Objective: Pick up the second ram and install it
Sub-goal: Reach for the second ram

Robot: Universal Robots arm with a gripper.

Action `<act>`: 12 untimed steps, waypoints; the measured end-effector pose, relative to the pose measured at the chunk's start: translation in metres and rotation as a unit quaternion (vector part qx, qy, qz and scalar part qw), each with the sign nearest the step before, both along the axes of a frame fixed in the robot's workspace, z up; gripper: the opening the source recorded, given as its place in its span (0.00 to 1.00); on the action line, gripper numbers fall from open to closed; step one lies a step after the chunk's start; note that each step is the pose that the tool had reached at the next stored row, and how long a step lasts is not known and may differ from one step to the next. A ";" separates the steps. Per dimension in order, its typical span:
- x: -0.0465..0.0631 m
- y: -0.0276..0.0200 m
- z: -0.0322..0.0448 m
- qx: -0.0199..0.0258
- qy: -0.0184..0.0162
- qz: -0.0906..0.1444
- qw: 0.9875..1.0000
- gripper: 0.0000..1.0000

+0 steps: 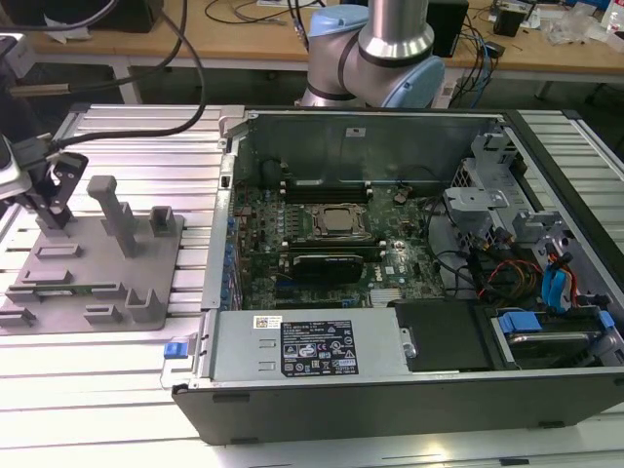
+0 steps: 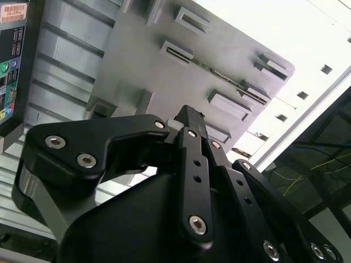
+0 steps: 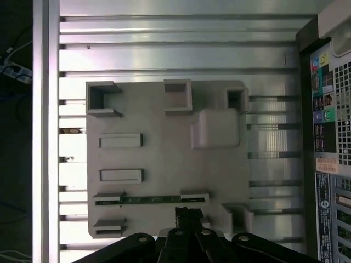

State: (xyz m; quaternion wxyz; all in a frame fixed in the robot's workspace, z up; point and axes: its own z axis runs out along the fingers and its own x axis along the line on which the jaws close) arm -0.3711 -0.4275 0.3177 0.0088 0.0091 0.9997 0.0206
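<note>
The second ram (image 3: pixel 151 200) is a thin green stick standing on its edge in a slot of the grey fixture tray (image 3: pixel 164 159). The second wrist view shows this ram (image 2: pixel 219 74) between two grey holders. In the exterior view the ram (image 1: pixel 78 288) lies near the tray's front, at the exterior view's left. My gripper (image 1: pixel 54 216) hangs over the back left of the tray (image 1: pixel 97 263), well above it. Its black fingers (image 3: pixel 189 213) are shut together with nothing between them and end well above the ram.
An open computer case (image 1: pixel 409 390) fills the middle and the exterior view's right, with its motherboard (image 1: pixel 322 244) exposed. Grey posts (image 1: pixel 115 210) rise from the tray beside the gripper. A ribbed metal table (image 1: pixel 97 380) lies underneath. The arm's base (image 1: pixel 380 49) stands behind the case.
</note>
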 end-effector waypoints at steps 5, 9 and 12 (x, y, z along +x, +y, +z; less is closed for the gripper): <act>-0.003 -0.0017 -0.0034 0.000 0.000 0.001 1.000 0.08; -0.007 -0.0033 -0.0067 0.000 0.001 0.002 1.000 0.08; -0.010 -0.0048 -0.0103 0.000 0.001 0.003 1.000 0.08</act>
